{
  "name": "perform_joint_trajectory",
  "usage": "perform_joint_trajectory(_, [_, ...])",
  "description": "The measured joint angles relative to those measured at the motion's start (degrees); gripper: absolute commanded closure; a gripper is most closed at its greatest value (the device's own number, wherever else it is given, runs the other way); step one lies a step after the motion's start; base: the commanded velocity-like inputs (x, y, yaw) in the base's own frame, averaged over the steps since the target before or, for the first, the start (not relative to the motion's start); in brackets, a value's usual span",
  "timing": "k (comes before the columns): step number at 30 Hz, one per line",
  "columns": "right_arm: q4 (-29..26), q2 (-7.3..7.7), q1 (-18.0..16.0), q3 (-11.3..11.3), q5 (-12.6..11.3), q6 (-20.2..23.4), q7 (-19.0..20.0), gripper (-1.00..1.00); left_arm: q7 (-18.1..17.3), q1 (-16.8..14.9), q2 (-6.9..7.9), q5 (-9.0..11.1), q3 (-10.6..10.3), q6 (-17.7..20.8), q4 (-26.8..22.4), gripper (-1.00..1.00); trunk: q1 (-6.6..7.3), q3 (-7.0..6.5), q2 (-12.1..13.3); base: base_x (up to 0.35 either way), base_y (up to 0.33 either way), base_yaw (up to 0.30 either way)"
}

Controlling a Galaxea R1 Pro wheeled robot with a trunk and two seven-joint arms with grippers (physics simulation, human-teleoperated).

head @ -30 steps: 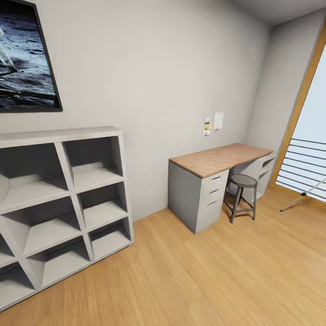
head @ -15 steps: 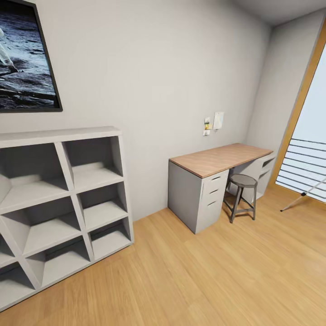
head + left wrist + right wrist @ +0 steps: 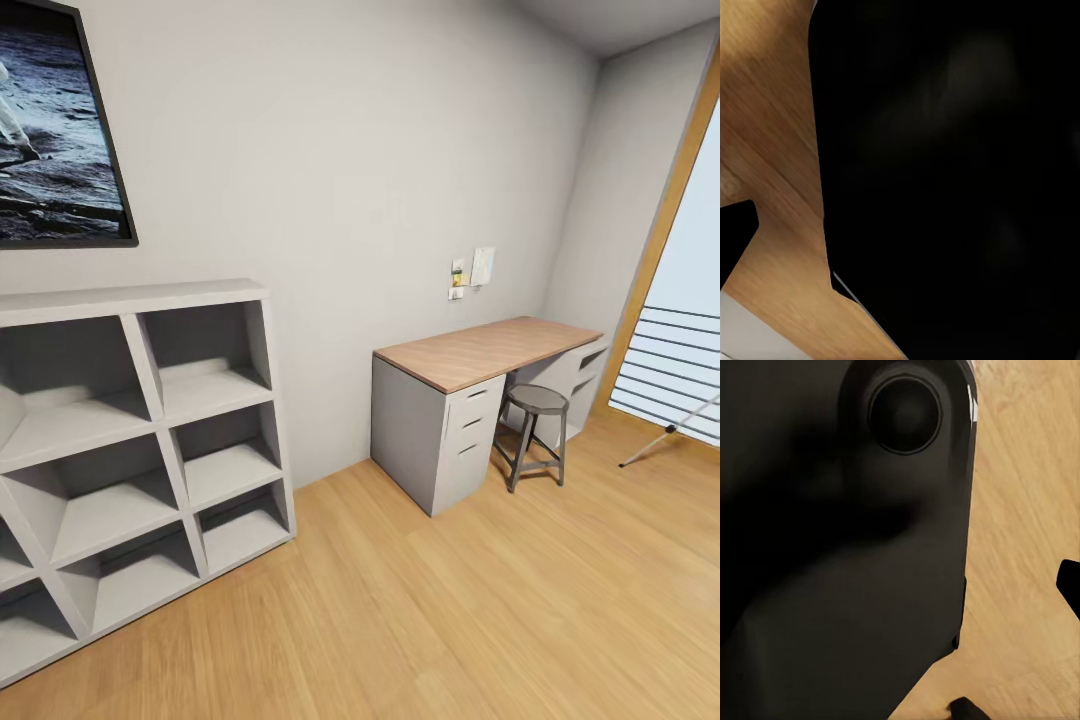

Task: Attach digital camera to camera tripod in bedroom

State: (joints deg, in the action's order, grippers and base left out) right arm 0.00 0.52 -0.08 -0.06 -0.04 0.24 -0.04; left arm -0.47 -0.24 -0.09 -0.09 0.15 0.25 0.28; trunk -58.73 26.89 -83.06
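Where the window [image 3: 690,290] stands, one camera tripod [image 3: 668,432] leg shows — jaws unseen.

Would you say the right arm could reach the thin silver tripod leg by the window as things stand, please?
Probably not: the tripod leg lies across the wood floor, beyond the grey stool, so the base would likely need to drive closer.

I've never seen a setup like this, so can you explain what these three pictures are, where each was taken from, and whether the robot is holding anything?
This is a simulated wheeled robot with two arms. The big picture comes from its head camera, looking into a bedroom: a grey cube shelf, a wood-topped desk with nothing on top, a small stool, and at the right edge one thin leg of the camera tripod by the window. The two dark pictures come from cameras on its wrists, showing dark robot parts close up over wood floor. Whether either hand holds something cannot be told.
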Motion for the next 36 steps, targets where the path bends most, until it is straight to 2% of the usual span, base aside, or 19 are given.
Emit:
perform_joint_trajectory(2, [-0.17,-0.15,-0.32,0.01,-0.16,0.18,0.02,-1.0,0.01,-0.33,0.1,0.0,-0.01,0.18,-0.28,-1.0,0.0,-0.03,0.01,0.0,0.0,0.0])
perform_joint_trajectory(5, [-1.11,0.53,-1.31,0.08,-0.72,1.05,-0.05,-1.0,0.32,-1.33,0.19,0.12,-0.02,0.42,-1.05,-1.0,0.0,-0.03,0.01,0.0,0.0,0.0])
perform_joint_trajectory(13, [-2.01,1.11,-3.94,0.12,-0.94,1.63,0.02,-1.0,0.64,-3.96,0.25,0.16,-0.06,0.3,-1.34,-1.0,0.0,-0.03,0.01,0.0,0.0,0.0])
perform_joint_trajectory(14, [-2.03,1.17,-7.11,0.1,-0.96,1.58,0.04,-1.0,0.65,-6.81,0.25,0.16,-0.06,0.29,-1.36,-1.0,-0.01,-0.03,0.01,0.0,0.0,0.0])
perform_joint_trajectory(15, [-2.14,1.31,-8.37,0.14,-0.95,1.42,0.08,-1.0,0.68,-7.73,0.22,0.16,-0.07,0.25,-1.38,-1.0,0.0,-0.05,0.01,0.0,0.0,0.0])
perform_joint_trajectory(27, [-2.49,2.43,-8.43,0.16,-0.85,0.94,0.3,-1.0,0.7,-7.83,-0.05,0.19,-0.03,0.22,-1.45,-1.0,0.0,0.16,0.01,0.0,0.0,-0.154])
perform_joint_trajectory(28, [-4.37,3.38,-8.74,0.13,-0.83,1.0,0.35,-1.0,0.56,-7.96,-0.97,0.18,-0.06,0.24,-2.4,-1.0,0.0,0.17,0.01,0.0,0.0,-0.236])
perform_joint_trajectory(33, [-9.34,5.56,-9.37,0.04,-1.13,1.59,0.4,-1.0,0.52,-8.37,-2.48,0.23,-0.02,1.25,-8.99,-1.0,0.0,0.31,0.01,0.0,0.0,-0.24])
perform_joint_trajectory(36, [-13.26,6.62,-9.65,-0.11,-1.29,3.02,0.43,-1.0,0.57,-8.56,-3.24,0.26,-0.01,4.21,-14.56,-1.0,0.0,0.4,0.01,0.0,0.0,-0.243])
